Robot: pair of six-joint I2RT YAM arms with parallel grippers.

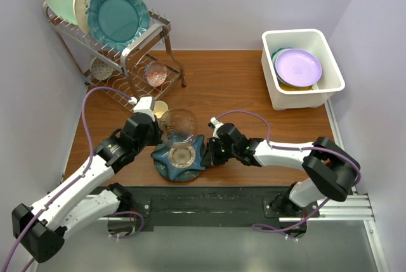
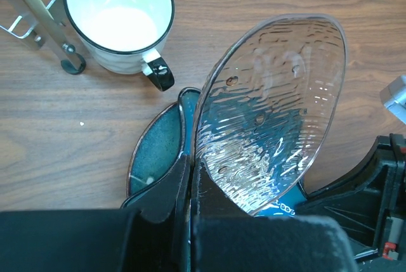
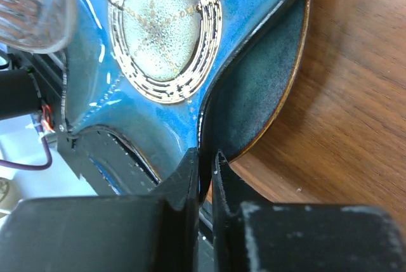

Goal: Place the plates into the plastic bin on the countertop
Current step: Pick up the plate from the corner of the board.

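Plates: A clear glass plate [image 2: 273, 107] hangs tilted over the stack, its rim pinched tight by the left fingers [image 2: 189, 180]. Below it, a blue star-shaped plate [image 3: 158, 50] lies on a dark teal plate [image 3: 263, 88] at the worktop's [image 1: 222, 82] 6 o'clock edge.
Right fingers [image 3: 204, 158]: Narrow, closed on the blue plate's rim.
Bin: The plastic bin [image 1: 330, 63] sits in the 2 o'clock corner with a lavender plate [image 1: 298, 68] on top inside.
Risk: The thin edge pinch may let the glass plate slip or swing onto the blue one. Both arms crowd one stack and could knock each other. Lifting the blue plate might drag the teal one toward the near edge.
Room: The worktop is open from the stack toward 2 o'clock. A cream cup [image 2: 120, 18] stands close at 11 o'clock, with the wire rack [image 1: 136, 44] beyond it. The bin looks barely wider than a plate.
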